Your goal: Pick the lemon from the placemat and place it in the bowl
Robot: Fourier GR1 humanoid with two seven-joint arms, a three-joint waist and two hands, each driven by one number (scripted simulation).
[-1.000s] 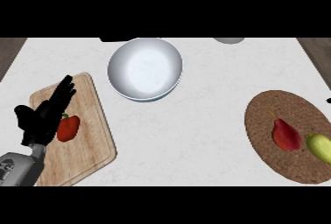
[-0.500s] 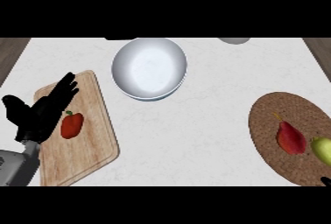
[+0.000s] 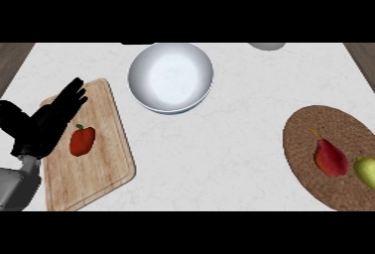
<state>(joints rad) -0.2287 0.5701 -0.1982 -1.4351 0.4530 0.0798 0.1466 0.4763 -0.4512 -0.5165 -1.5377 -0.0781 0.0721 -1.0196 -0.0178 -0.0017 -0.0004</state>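
A yellow-green lemon lies at the right edge of the round brown placemat, partly cut off by the view's border. A red pear-shaped fruit lies just left of it on the same mat. The white bowl stands at the back centre of the counter. My left hand shows at the left over the wooden cutting board, open with fingers spread, holding nothing. It is far from the lemon. My right hand shows nowhere.
A red bell pepper lies on the cutting board beside my left hand. A pale object peeks in at the back edge right of the bowl. Bare white counter spans between board and placemat.
The view has shifted, so everything sits further right in the picture. My left hand stays open over the board, slid slightly toward the view's left edge.
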